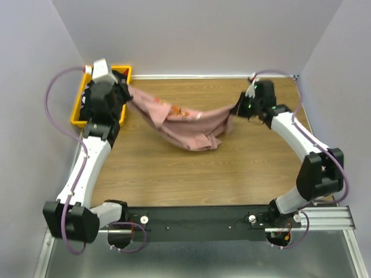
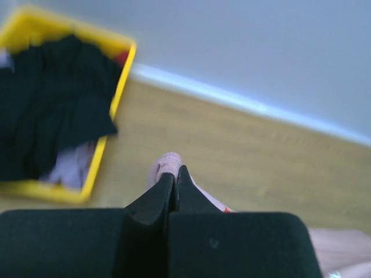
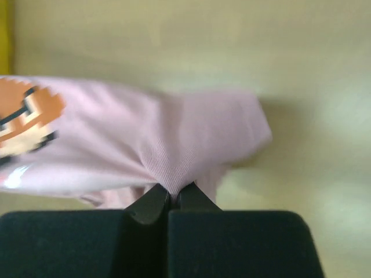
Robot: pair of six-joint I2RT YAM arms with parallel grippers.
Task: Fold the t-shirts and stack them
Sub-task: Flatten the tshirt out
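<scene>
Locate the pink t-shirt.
In the top view the pink t-shirt sags over the far half of the table, held between the left gripper by the yellow bin and the right gripper.

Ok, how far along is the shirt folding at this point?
Done: nothing folded or stacked shows on the table. In hand: the pink t-shirt hangs between the left claw and the right claw, each shut on an edge, its middle sagging low. Left: folding it, then the black t-shirts heaped in the yellow bin.
</scene>
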